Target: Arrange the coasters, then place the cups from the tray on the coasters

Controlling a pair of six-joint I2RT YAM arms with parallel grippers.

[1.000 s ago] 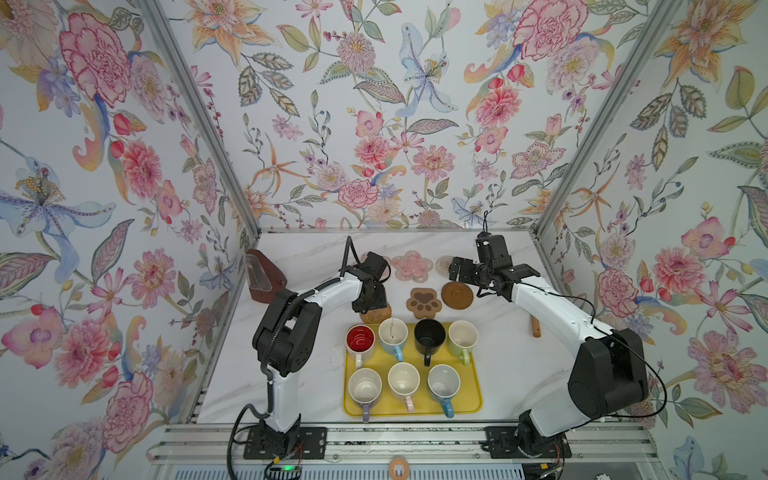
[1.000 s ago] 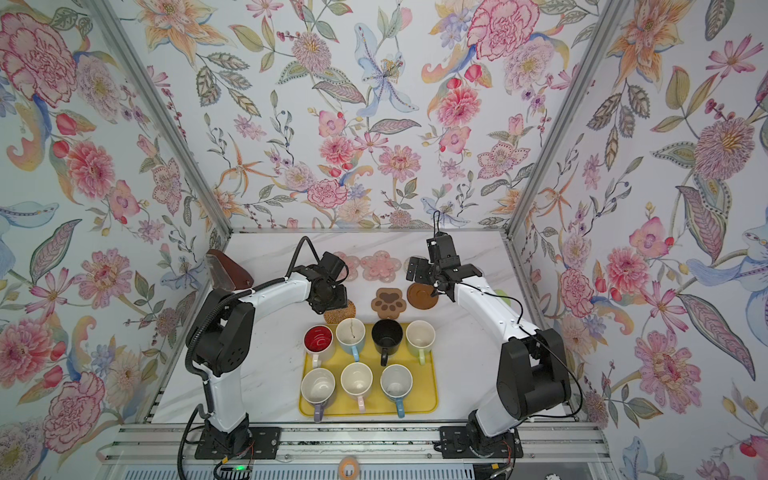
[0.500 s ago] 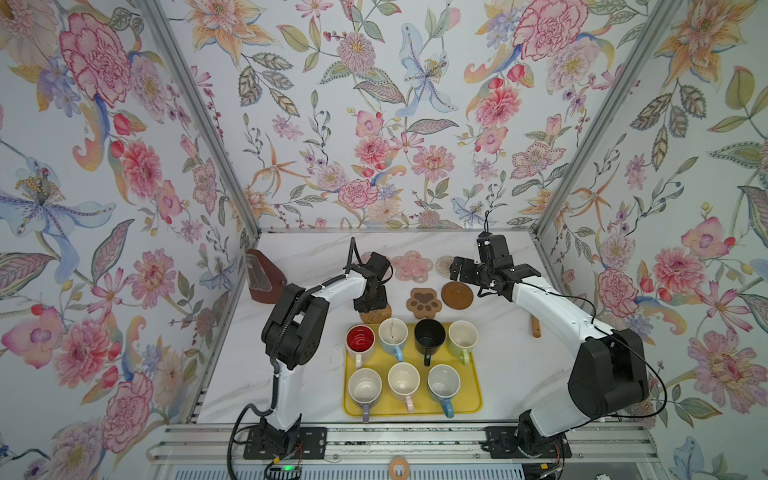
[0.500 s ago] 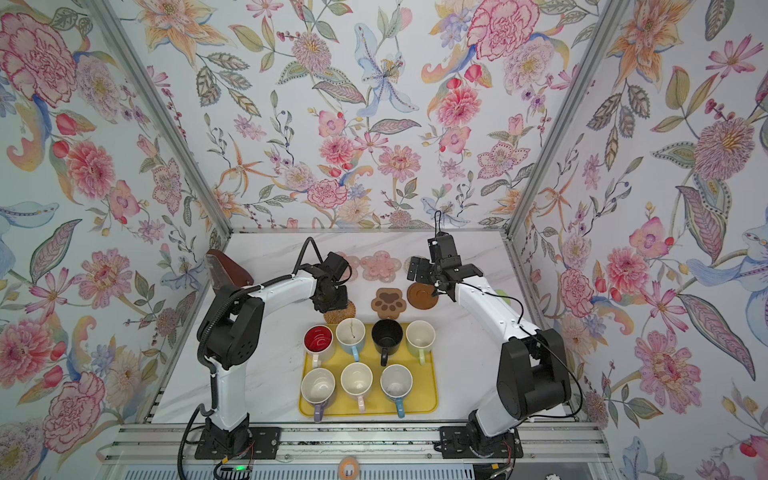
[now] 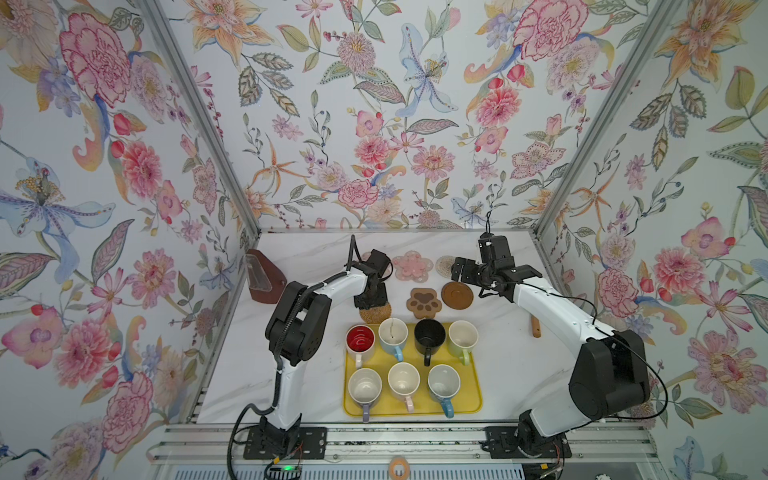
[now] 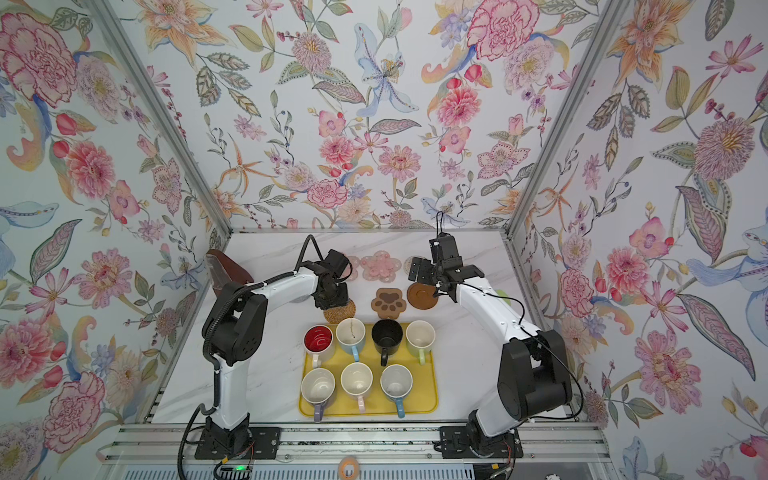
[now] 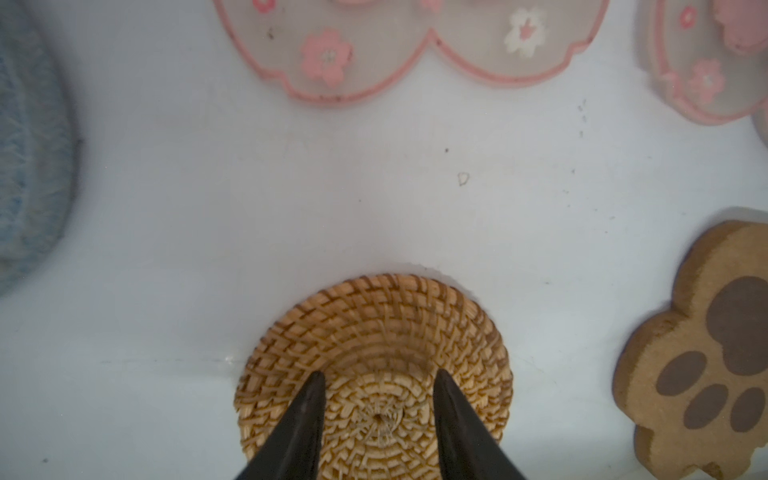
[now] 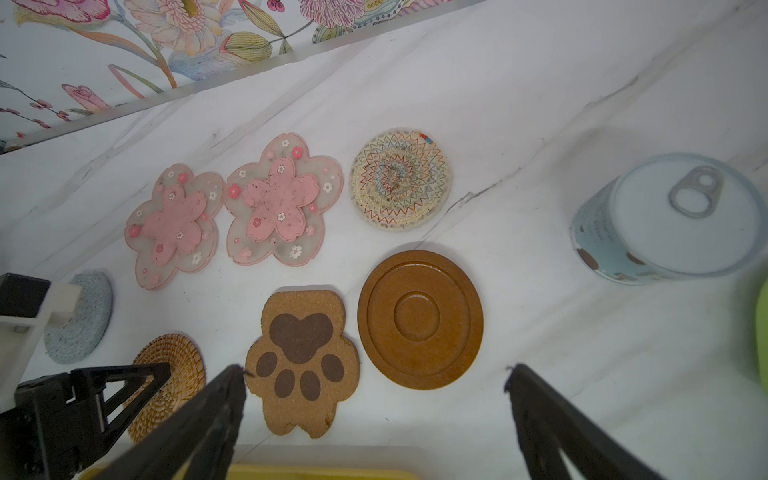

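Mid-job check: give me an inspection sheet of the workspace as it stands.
Surface: white marble tabletop, no spills seen.
Job's things: pink flower coasters, pale woven coaster, grey woven coaster, rattan coaster, paw coaster and wooden coaster lie beyond the yellow tray; seven mugs stand on the tray, none on a coaster.
Clutter: pull-tab can, brown wedge-shaped object, wooden stick.
Grippers: left gripper partly open, tips at the rattan coaster; right gripper wide open, empty.
Cables: black cables loop at both wrists, clear of the mugs.
Surroundings: floral wallpaper walls, aluminium frame posts.
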